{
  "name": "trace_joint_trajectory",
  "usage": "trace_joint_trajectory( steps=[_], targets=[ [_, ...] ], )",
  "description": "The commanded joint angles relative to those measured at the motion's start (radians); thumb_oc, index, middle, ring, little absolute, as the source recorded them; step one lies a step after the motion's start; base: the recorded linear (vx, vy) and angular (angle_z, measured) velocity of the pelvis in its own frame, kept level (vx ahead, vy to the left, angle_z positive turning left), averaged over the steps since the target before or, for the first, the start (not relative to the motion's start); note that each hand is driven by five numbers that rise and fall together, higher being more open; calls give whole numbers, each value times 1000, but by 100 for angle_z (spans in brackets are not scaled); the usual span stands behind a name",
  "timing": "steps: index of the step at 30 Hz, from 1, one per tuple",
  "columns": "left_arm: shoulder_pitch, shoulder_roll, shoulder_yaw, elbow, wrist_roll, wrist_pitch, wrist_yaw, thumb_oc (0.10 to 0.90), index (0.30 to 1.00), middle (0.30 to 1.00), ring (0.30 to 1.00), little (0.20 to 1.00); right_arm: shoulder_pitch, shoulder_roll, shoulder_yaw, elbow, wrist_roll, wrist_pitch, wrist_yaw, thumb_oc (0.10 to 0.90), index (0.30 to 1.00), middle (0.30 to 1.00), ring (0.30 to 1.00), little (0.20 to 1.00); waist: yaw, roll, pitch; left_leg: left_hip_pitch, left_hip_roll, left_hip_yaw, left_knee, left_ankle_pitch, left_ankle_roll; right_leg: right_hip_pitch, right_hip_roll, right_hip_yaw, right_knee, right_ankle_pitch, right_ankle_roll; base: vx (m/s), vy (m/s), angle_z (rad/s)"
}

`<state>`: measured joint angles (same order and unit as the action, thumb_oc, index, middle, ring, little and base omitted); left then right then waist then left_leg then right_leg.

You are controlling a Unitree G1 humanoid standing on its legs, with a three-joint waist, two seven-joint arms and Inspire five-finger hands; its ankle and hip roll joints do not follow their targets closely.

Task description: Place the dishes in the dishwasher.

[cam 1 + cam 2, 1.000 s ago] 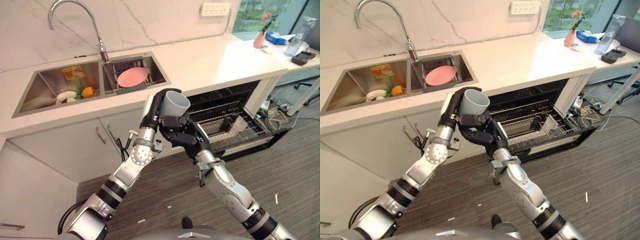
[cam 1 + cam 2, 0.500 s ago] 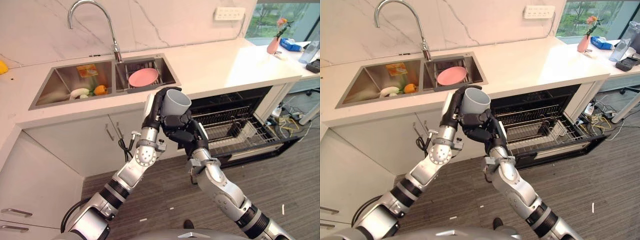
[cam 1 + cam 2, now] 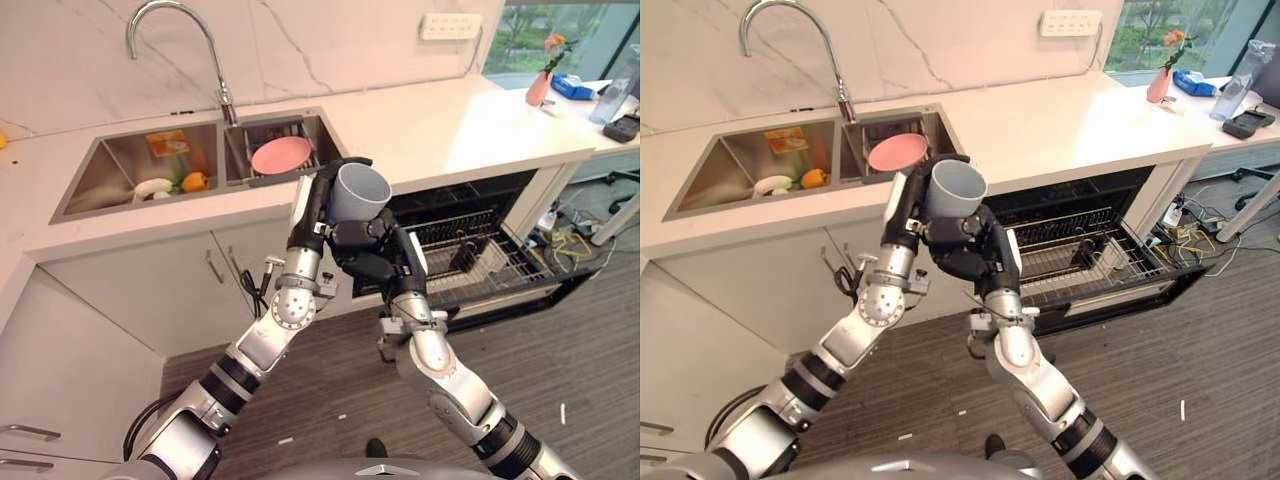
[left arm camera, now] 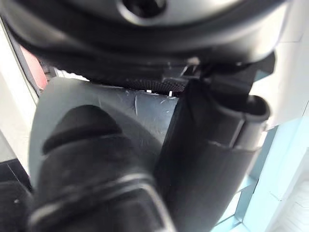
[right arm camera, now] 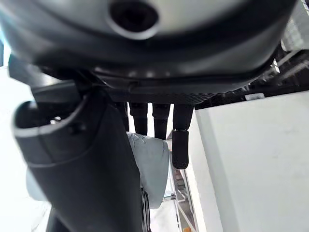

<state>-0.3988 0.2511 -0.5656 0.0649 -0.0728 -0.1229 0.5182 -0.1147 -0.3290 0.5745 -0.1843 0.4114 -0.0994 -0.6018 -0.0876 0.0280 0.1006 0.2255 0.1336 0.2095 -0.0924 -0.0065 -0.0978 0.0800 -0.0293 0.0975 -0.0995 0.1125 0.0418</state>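
Note:
A grey cup (image 3: 360, 192) is held upright in the air in front of the counter edge, above the floor. My left hand (image 3: 312, 205) wraps it from the sink side, with fingers curled over its rim. My right hand (image 3: 368, 255) clasps its lower part from beneath. The cup's grey wall (image 4: 120, 104) shows close up against the left hand, and it (image 5: 152, 159) shows beside the right hand's fingers (image 5: 179, 145). A pink plate (image 3: 280, 155) lies in the rack of the right sink basin. The dishwasher (image 3: 480, 255) stands open at the right with its wire rack pulled out.
The left sink basin (image 3: 130, 170) holds food items, and a tall faucet (image 3: 175, 20) rises behind it. The white counter (image 3: 450, 125) runs above the dishwasher. A pink vase (image 3: 543, 85) and bottles stand at the far right.
The camera has shifted. My left hand has kept hold of the cup and lifted it slightly against the counter edge, and my right hand has just closed on it. The right forearm now stands more upright beneath it.

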Motion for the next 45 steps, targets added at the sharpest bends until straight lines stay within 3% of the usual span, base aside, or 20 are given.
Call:
trace_joint_trajectory(
  steps=[1,17,33,41,42,45],
  targets=[
    [-73,-38,-85,21,-16,-51,-5,800,900,900,900,900,-161,86,-216,-228,-160,-211,-43,400,300,300,300,300,-11,-19,-27,-34,2,-3,5,-20,4,63,-71,-58,12,-125,77,0,0,0],
    [-2,-24,-30,9,-79,-53,-51,800,900,900,900,900,-101,78,-359,-187,-217,-220,-96,400,300,300,300,300,-9,-22,-31,-30,0,-11,5,-27,8,73,-71,-66,12,-133,75,0,0,0],
    [149,42,58,-69,-201,-43,-180,800,900,900,900,900,-89,47,-512,-106,-331,-174,-116,400,300,300,300,300,20,-26,-26,-44,-5,-32,5,-29,11,78,-72,-93,12,-141,73,9,1,4],
    [242,89,141,-115,-204,-41,-235,800,900,900,900,900,-74,-11,-545,-15,-379,-117,-39,400,300,300,300,300,43,-36,-18,-53,-8,-42,5,-29,12,79,-75,-107,12,-142,75,-1,-1,1],
    [320,129,195,-122,-183,-37,-268,800,900,900,900,900,-69,-54,-560,44,-362,-97,5,400,300,300,300,300,61,-42,-3,-68,-10,-52,5,-25,11,73,-76,-117,12,-142,76,-11,-9,5],
    [370,163,229,-112,-177,-36,-284,800,900,900,900,900,-90,-96,-562,99,-366,-76,24,400,300,300,300,300,78,-47,21,-98,-10,-63,5,-13,10,51,-75,-126,13,-137,77,-77,-8,10]
  ],
)
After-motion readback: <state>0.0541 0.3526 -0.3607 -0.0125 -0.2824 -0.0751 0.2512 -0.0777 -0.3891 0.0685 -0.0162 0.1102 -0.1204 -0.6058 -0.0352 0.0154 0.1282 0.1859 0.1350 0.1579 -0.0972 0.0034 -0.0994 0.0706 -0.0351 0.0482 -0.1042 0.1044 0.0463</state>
